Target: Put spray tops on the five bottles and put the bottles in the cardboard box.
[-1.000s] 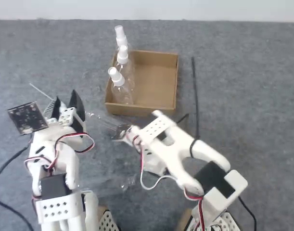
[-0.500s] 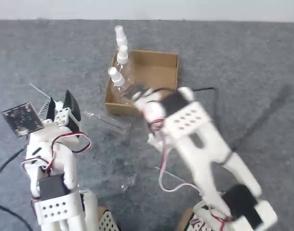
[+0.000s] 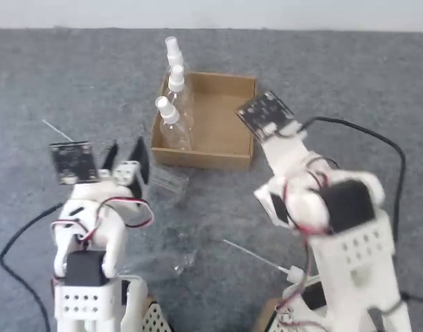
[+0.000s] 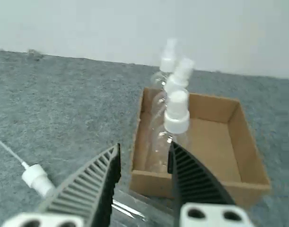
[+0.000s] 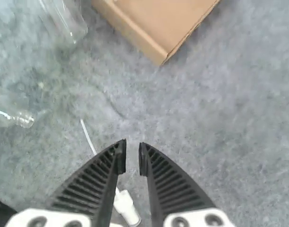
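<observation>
No readable text, label or number on anything

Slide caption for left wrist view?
Open left gripper faces cardboard box and spray-topped bottles; loose spray top on carpet.

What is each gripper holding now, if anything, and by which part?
Nothing is held. The left gripper has open, empty jaws; the right gripper has jaws slightly apart with nothing between them.

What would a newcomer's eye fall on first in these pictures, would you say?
Probably the cardboard box, upper middle in the high view, with three capped bottles standing in a row by its left wall. Next, the uncapped bottle lying in front of the box, beside the left gripper, which is open.
</observation>
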You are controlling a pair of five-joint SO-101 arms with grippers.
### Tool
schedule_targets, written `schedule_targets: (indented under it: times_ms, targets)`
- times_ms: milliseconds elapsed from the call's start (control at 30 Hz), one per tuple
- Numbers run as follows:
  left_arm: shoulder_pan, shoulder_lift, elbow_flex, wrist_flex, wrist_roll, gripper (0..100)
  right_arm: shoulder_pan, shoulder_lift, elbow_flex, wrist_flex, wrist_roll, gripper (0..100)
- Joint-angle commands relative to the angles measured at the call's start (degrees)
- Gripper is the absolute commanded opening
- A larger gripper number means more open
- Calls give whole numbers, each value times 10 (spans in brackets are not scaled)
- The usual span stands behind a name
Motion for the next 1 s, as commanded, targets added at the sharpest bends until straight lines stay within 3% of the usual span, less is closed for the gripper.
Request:
schedule_targets:
  times_ms: [0, 533, 967]
  targets:
    - [74, 2, -36, 8, -41, 160, 3, -81, -7, 19, -9, 13]
    - [264, 4, -36, 61, -114, 160, -284, -196, -6, -71, -98, 13]
    - [336, 302, -148, 43, -115, 160, -354, -209, -4, -187, -94, 15]
